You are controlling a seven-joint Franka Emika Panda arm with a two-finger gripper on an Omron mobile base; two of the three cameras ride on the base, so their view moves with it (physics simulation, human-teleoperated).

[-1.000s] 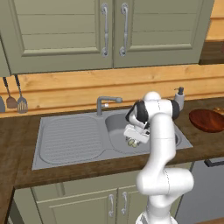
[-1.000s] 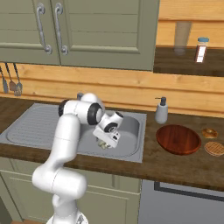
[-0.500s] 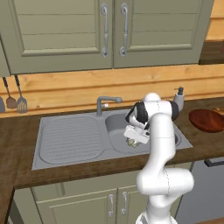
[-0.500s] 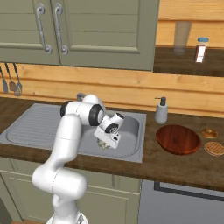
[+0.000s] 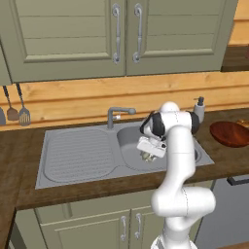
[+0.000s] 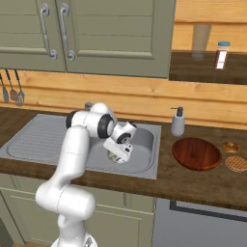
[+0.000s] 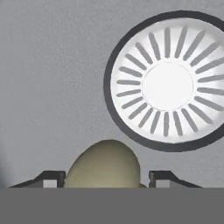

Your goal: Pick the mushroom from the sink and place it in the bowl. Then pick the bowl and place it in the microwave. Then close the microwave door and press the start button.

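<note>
Gripper [image 7: 105, 178] low in the sink [image 5: 73, 160], its fingers on either side of the mushroom [image 7: 104, 165].

The fingertips [image 7: 50, 178] stand part open with the pale cap between them; whether they touch it cannot be told. The round metal drain [image 7: 168, 81] lies just beyond on the grey basin floor. The bowl [image 6: 197, 153] sits on the counter [image 6: 193, 181] right of the sink, near a soap bottle [image 6: 178, 121].

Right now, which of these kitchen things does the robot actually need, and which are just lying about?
Needed: small pale cream mushroom between the fingers; matte grey sink; wide reddish-brown bowl.

Lying about: grey soap dispenser; round metal drain; hanging utensils; two round baked goods.
</note>
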